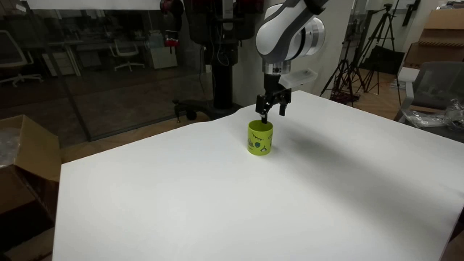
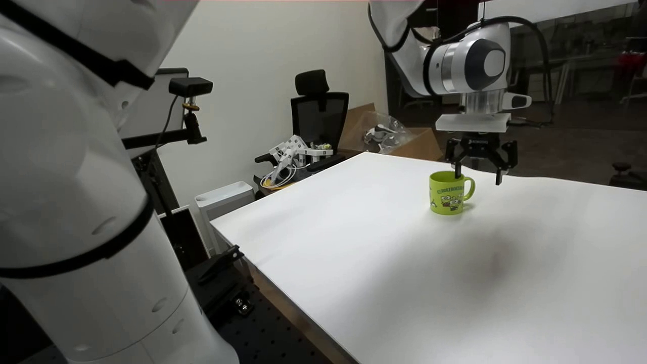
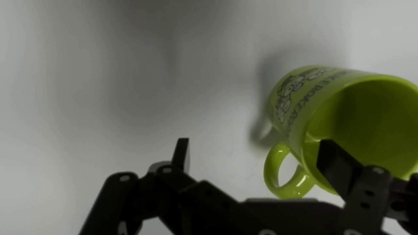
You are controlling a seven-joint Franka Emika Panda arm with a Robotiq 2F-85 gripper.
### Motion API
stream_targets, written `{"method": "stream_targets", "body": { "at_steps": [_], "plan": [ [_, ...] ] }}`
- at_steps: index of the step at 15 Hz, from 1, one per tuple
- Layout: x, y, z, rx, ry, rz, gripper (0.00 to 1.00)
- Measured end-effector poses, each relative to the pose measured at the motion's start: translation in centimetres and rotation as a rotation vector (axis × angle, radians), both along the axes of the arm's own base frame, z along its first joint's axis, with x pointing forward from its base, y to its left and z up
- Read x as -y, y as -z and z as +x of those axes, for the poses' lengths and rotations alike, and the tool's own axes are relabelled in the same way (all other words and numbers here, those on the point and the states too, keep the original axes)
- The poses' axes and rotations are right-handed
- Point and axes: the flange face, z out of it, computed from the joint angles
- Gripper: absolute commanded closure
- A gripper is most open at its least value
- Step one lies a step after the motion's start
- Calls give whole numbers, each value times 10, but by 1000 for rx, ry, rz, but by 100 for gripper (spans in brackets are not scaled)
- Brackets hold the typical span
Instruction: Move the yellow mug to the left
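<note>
Two fingers [image 2: 458, 170] of the end effector [image 2: 478, 175], spread well apart and released, hang right of centre in the frame in an exterior view. Just below, the yellow mug [image 2: 447, 194] stands upright on the white counter [image 2: 323, 222], its handle [image 2: 471, 188] toward the right of the frame. One fingertip overlaps the mug's rim; its fellow hangs beyond the handle, above the counter. Whether the nearer fingertip dips inside the mouth or only sits over it, and whether it touches the wall, I cannot tell.

In the wrist view the mug takes up the right of the frame and is cut by the edge, with printed figures and lettering around its side. One finger shows against the mug's interior at lower right, its counterpart over white surface near lower centre, and the handle appears between them.

In an exterior view the robot arm [image 1: 281, 40] comes down from the upper right of the frame, a cardboard box [image 1: 38, 148] sits at the left edge, and a grey chair [image 1: 436, 85] stands at the right edge. There the mug is just right of centre.
</note>
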Motion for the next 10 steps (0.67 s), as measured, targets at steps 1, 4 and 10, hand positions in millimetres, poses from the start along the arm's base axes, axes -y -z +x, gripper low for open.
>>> {"method": "stream_targets", "body": {
  "at_steps": [1, 4, 10],
  "plan": [
    [-2, 0, 5, 0, -4, -1, 0],
    [-12, -5, 20, 6, -28, -10, 0],
    [-35, -4, 38, -6, -64, -14, 0]
  ]
}}
